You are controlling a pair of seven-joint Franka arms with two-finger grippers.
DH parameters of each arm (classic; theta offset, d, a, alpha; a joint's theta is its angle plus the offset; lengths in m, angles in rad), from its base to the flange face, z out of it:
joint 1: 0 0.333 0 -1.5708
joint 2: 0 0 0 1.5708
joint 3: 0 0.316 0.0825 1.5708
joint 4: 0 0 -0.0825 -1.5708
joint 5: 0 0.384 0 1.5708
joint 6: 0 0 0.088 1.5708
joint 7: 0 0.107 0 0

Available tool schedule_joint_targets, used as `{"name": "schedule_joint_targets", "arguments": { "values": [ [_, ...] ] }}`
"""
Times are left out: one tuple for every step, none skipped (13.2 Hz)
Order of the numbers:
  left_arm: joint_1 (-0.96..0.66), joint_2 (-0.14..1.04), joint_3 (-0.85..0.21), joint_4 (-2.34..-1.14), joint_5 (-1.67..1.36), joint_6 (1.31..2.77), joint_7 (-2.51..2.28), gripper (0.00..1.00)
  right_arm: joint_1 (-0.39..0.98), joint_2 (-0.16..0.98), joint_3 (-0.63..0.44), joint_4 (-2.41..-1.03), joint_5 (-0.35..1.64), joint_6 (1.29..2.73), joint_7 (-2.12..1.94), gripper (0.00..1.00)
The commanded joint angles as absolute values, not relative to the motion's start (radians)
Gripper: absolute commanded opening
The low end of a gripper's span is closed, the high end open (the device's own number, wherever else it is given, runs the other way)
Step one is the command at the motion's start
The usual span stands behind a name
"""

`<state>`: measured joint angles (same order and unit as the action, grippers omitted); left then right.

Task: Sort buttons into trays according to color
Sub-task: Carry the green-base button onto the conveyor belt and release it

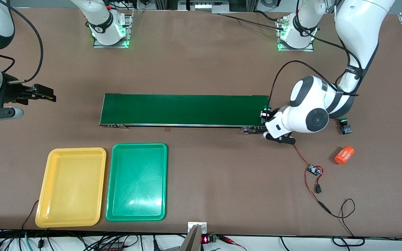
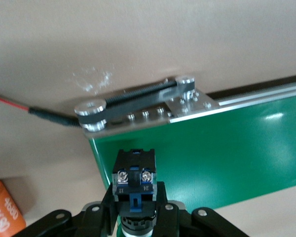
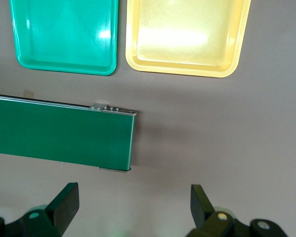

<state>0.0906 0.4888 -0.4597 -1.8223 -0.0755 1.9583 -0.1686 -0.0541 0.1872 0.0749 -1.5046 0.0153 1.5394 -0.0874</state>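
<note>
Holding a button (image 2: 134,181) clamped between its fingers, the left hand (image 1: 267,116) sits over the conveyor belt (image 1: 183,110) at the end toward the left arm's base; the cap colour looks green in the front view, though mostly hidden. Risk 1: released too close to the belt edge or the pulley bracket (image 2: 138,106), the button may tip off onto the surface. Risk 2: the body is narrow in the grip, so it could twist on release and land on its side. A second green-capped button (image 1: 345,126) lies on the surface beside the left arm, near an orange cylinder (image 1: 344,155). Right hand (image 3: 133,207), fingers apart and empty, waits over bare surface at the belt's other end; yellow tray (image 1: 71,186) and green tray (image 1: 137,182) both hold nothing. Risk 3: red wires (image 1: 305,164) near the left hand could snag.
</note>
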Motion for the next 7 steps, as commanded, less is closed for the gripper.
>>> {"name": "schedule_joint_targets", "arguments": {
  "values": [
    [0.097,0.411,-0.498,-1.908,-0.063,1.985,-0.230,0.05,-0.058,0.190,0.075,-1.488,0.018,1.526,-0.104,1.00],
    [0.097,0.413,-0.505,-1.911,-0.058,1.985,-0.245,0.05,-0.058,0.190,0.075,-1.488,0.017,1.525,-0.104,1.00],
    [0.095,0.413,-0.506,-1.920,-0.057,1.990,-0.256,0.05,-0.058,0.190,0.075,-1.488,0.017,1.525,-0.104,1.00],
    [0.088,0.410,-0.506,-1.943,-0.057,2.014,-0.262,0.05,-0.060,0.190,0.075,-1.488,0.020,1.525,-0.104,1.00],
    [0.078,0.410,-0.508,-1.962,-0.057,2.037,-0.267,0.05,-0.060,0.190,0.075,-1.488,0.020,1.525,-0.098,1.00],
    [0.066,0.411,-0.506,-1.976,-0.054,2.061,-0.287,0.05,-0.060,0.190,0.074,-1.488,0.018,1.525,-0.100,1.00],
    [0.055,0.414,-0.506,-1.976,-0.051,2.069,-0.299,0.05,-0.061,0.189,0.072,-1.491,0.018,1.523,-0.097,1.00]
  ]
}}
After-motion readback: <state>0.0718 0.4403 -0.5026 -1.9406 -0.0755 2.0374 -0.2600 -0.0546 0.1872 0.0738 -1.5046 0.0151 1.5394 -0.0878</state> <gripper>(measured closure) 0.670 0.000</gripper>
